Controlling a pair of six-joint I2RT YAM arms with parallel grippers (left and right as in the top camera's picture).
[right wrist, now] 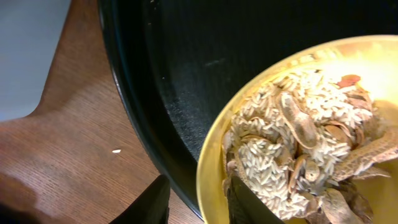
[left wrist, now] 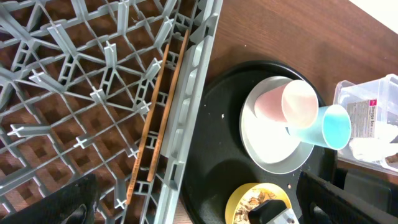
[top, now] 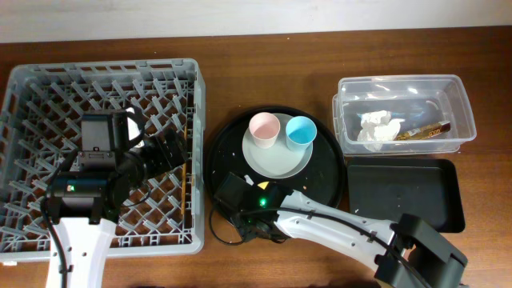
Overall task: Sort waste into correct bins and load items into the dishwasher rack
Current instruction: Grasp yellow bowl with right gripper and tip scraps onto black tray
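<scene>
The yellow bowl [right wrist: 210,163] holds beige food scraps and rice [right wrist: 292,143] at the front left of the round black tray [top: 332,180]. My right gripper [right wrist: 198,182] is open and straddles the bowl's rim, one finger inside and one outside with a gap. It hides the bowl in the overhead view [top: 244,210]. The pink cup [top: 263,128] and blue cup [top: 301,130] stand on the pale plate [top: 280,164]. The chopsticks [left wrist: 158,106] lie inside the grey rack [top: 48,88] along its right wall. My left gripper [left wrist: 199,208] is open and empty above that wall.
The clear tub [top: 400,82] at the back right holds the white napkin [top: 379,128] and the brown-gold wrapper [top: 424,130]. The flat black tray [top: 400,192] lies in front of it. Bare wood shows between the rack and the round tray.
</scene>
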